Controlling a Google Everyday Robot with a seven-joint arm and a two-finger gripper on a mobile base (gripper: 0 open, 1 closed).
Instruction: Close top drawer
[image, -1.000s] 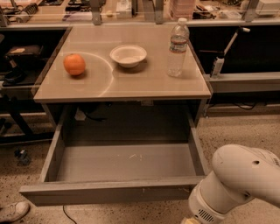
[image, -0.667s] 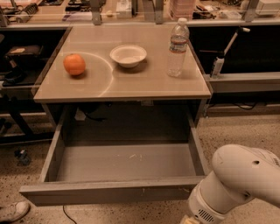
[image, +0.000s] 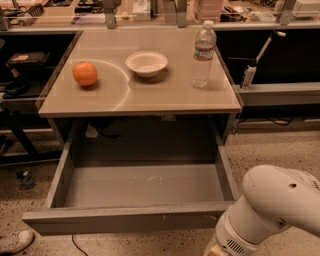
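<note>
The top drawer (image: 125, 220) is pulled far out of the cabinet under the table. Its flat grey front panel spans the lower part of the view and its bare scuffed bottom (image: 145, 185) is empty. My white arm (image: 270, 210) fills the bottom right corner, just right of the drawer's front right corner. The gripper itself is at the bottom frame edge and only partly in view.
On the tabletop (image: 140, 95) stand an orange (image: 84, 73), a white bowl (image: 146, 63) and a water bottle (image: 203, 54). Shelves with clutter run along the back. A shoe (image: 15, 241) lies on the speckled floor at the bottom left, with dark racks at left.
</note>
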